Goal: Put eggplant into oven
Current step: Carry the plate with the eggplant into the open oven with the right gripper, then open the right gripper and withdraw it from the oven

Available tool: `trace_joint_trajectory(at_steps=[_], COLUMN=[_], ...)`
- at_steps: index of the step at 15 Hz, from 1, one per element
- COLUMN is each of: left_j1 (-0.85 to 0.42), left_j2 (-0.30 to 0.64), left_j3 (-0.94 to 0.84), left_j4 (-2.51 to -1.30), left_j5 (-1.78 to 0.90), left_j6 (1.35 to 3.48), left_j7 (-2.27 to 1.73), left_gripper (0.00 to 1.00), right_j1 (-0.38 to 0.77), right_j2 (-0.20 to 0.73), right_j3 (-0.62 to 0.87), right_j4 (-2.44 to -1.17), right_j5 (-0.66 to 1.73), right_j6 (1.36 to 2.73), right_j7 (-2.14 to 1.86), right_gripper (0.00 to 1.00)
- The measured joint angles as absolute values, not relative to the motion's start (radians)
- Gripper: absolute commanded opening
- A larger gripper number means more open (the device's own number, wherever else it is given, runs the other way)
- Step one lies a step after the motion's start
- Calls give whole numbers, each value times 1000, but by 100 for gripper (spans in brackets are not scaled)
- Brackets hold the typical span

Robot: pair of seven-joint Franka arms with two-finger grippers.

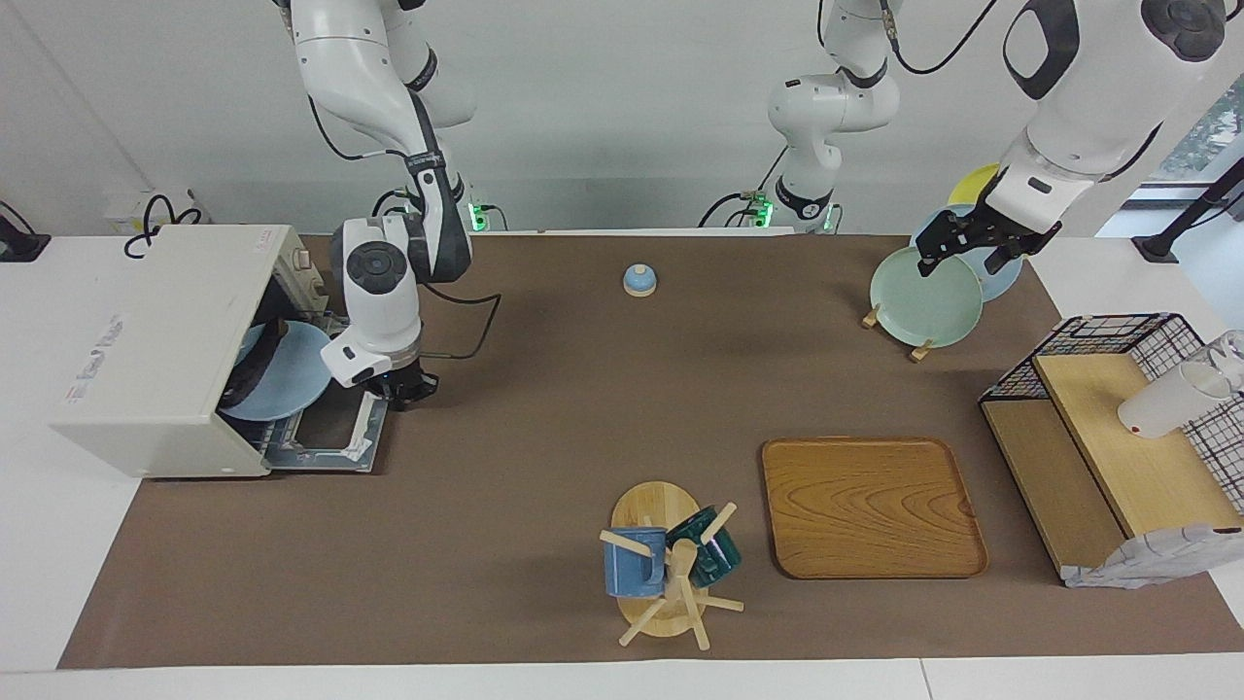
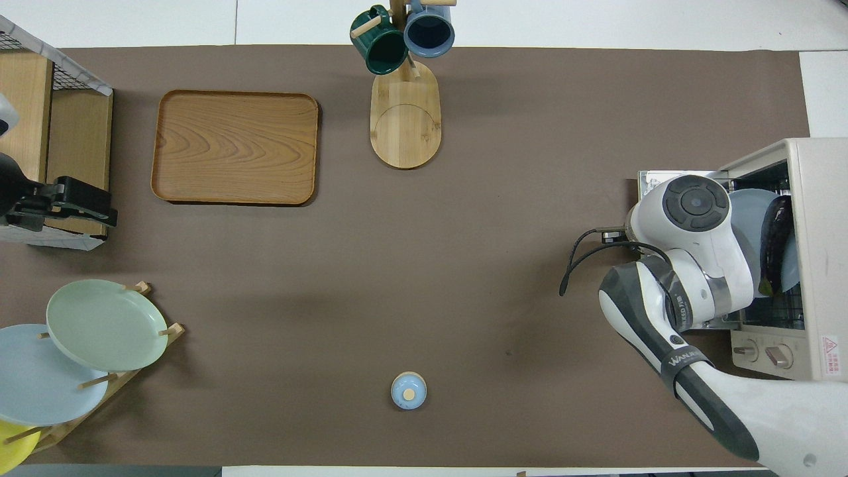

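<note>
purple eggplant (image 2: 774,242) inside white oven (image 1: 160,340)

The oven (image 1: 160,345) stands at the right arm's end of the counter (image 1: 544,437), its door (image 1: 335,437) folded down flat. Inside, the eggplant (image 2: 775,242) lies on a plate (image 2: 748,212). The right tool (image 1: 406,389) hangs over the door's outer edge, just beside the plate. The bell (image 1: 639,280) sits mid-counter, close to the robots. The mug tree (image 1: 671,569) and tray (image 1: 870,506) lie farther out. The left tool (image 1: 972,248) hovers near the plate rack (image 1: 928,292).
</note>
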State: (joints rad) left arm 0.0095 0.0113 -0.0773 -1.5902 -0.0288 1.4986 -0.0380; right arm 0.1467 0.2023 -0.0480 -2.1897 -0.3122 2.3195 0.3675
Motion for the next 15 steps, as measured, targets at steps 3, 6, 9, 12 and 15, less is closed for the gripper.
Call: trace_joint_trajectory(at_steps=[3,6,9,12,15], left_j1=[9,9,9,9,9], left_j2=[11,11,11,11,11], left_j3=[-77,-77,-77,-77,-77], left_j4=[-1590,-1590,-1590,-1590,-1590], left_j5=[-29,-29,-29,-29,-29], left_j6=[1499,1499,1499,1499,1499], left_j7=[-38,-38,-38,-38,-38], left_gripper=[100,100,100,100,100], right_j1=[156,165,154,105,34], right_j2=[202,196,141,52,-18], right_j3=[-34,-22,-18,-11,-13], right_j4=[-2164,-2134,-2115,-2104,-2089], right_j5=[-394,-437,-435,-405,-396], right_j6=[2254,2186,2128,2077,2041], right_j7=[372,375,314,185,76], right_gripper=[0,0,0,0,0])
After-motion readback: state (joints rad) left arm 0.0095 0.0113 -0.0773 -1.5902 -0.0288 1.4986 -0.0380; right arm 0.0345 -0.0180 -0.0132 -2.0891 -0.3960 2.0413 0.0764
